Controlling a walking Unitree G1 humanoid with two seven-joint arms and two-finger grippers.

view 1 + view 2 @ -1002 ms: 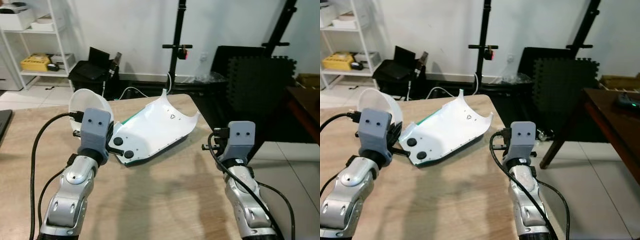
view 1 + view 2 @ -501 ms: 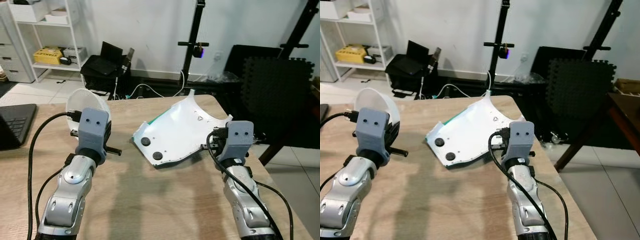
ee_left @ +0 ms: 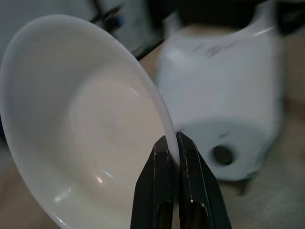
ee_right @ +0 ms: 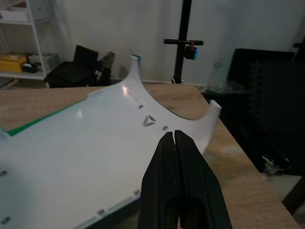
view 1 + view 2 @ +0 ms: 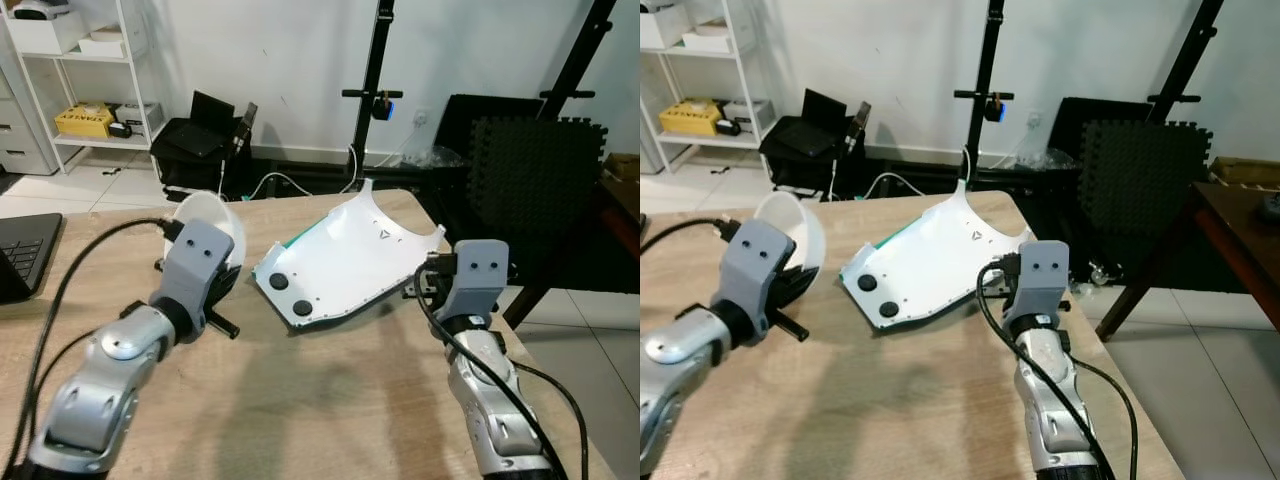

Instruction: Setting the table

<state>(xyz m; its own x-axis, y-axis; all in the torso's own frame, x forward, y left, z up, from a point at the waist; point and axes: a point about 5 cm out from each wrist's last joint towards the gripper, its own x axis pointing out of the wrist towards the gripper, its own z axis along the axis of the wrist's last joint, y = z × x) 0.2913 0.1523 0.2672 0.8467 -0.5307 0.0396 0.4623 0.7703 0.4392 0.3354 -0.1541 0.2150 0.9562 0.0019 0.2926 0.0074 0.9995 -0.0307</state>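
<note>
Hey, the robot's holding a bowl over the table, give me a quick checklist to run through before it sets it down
1. Left gripper pinching the white bowl's rim: ok.
2. Bowl level: not ok, it is tipped on its side.
3. Bare wooden table to set it on: ok.
4. White plastic panel apart from the bowl: ok, though close beside it.
5. Right gripper shut and empty, at the panel's edge: ok.
6. Bowl empty: ok.

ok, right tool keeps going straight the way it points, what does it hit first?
Most likely the white plastic cover lying on the table. The shut right tool points at its near edge; depth is hard to judge.
</note>
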